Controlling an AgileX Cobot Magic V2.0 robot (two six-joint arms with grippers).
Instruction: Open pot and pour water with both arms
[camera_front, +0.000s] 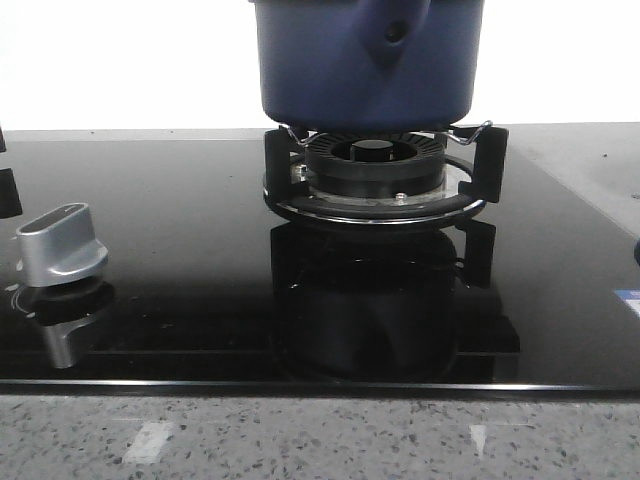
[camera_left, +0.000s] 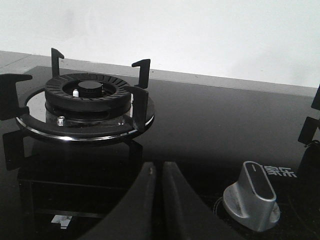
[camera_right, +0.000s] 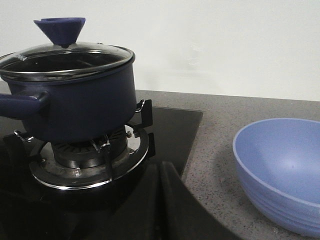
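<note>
The dark blue pot (camera_front: 365, 60) stands on the black burner ring (camera_front: 375, 175), its handle stub with the round hole (camera_front: 395, 30) facing the front camera. In the right wrist view the pot (camera_right: 75, 105) carries a glass lid (camera_right: 65, 55) with a blue cone knob (camera_right: 61, 30). My right gripper (camera_right: 160, 165) is shut and empty, low over the hob edge, apart from the pot. My left gripper (camera_left: 159, 165) is shut and empty above the black glass hob. Neither gripper shows in the front view.
A light blue bowl (camera_right: 285, 170) sits on the speckled counter right of the hob. A second burner (camera_left: 85, 102) without a pot lies ahead of my left gripper. A silver control knob (camera_left: 252, 197) stands on the glass, also in the front view (camera_front: 60, 245).
</note>
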